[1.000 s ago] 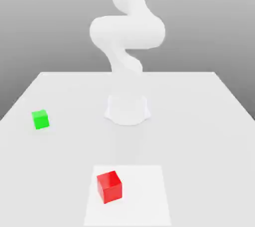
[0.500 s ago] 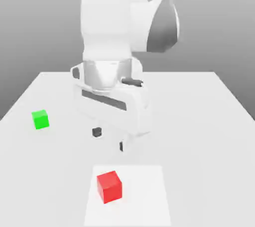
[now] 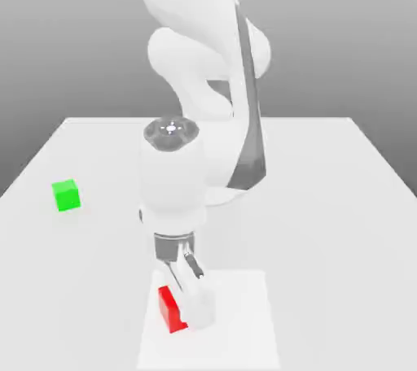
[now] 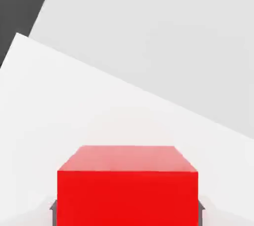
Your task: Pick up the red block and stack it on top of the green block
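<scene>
Red block (image 3: 169, 309) between end effector (image 3: 189, 312) fingers

White table (image 3: 326, 198), paler square patch (image 3: 244, 312) on it, grey backdrop (image 3: 73, 36)

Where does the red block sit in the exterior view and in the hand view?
Exterior view: the red block sits low in the picture, partly covered by the end effector, on the lighter square patch.
Hand view: the red block is close up.
Shared landmark: the lighter square patch.
</scene>
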`<state>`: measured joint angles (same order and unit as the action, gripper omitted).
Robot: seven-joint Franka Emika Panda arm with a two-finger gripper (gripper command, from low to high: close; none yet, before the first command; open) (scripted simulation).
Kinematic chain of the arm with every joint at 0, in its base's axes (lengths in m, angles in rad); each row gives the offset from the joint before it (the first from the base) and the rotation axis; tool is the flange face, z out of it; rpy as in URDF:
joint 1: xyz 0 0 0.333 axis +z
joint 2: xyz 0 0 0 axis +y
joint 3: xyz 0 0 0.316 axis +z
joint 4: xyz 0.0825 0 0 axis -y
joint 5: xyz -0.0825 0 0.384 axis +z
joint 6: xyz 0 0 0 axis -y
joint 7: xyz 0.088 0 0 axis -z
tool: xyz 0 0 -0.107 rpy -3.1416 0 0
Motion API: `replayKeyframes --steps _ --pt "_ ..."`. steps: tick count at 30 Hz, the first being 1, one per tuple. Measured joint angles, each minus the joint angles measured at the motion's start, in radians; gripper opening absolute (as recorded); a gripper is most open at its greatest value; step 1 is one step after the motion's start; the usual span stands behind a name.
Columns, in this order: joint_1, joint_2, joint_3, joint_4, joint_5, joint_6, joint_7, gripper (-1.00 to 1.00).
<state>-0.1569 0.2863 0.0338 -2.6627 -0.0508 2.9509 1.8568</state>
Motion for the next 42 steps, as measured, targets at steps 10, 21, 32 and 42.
replayKeyframes --steps 10,21,32,42 --pt "-0.158 -0.271 -0.057 -0.059 -0.003 -0.206 0.008 -1.0" --pt "-0.6 -0.474 -0.319 -0.182 -0.146 -0.273 0.144 -1.0" --pt "-0.807 -0.48 -0.506 -0.25 -0.129 -0.217 0.156 -1.0" --pt "-0.737 -0.26 -0.506 -0.251 0.128 -0.012 -0.021 1.0"
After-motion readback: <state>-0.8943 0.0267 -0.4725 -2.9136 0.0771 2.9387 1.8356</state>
